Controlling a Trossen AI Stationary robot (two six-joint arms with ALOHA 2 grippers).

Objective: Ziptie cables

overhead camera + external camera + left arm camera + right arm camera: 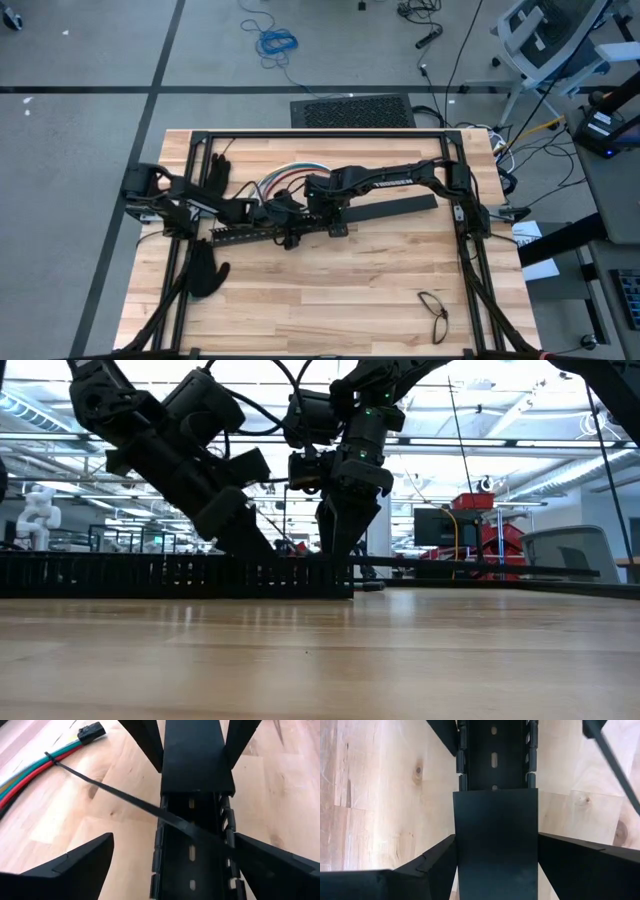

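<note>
The cables (30,770), a red, green, blue and white bundle, lie on the table behind the arms, also in the high view (285,178). A thin black ziptie (125,795) is looped round them and runs slantwise over a black slotted channel (192,855). My left gripper (172,837) stands open, one finger on each side of the channel. A flat black cover strip (495,835) lies on the channel's end. My right gripper (496,839) is closed on it from above, and also shows in the high view (322,212). My left gripper is open; the ziptie's free end (225,845) reaches one finger (270,862), and I cannot tell whether they touch. My right gripper pinches the cover strip's two long edges (460,850) between its fingers, near the end over the channel. The fingers slant down, across the strip.
The channel (250,235) lies across the table's middle left, the cover strip (395,208) running on toward the right. One black glove (215,175) lies at the far left, another (205,270) nearer. Glasses (435,312) lie near the front right. A black frame (320,133) borders the table.
</note>
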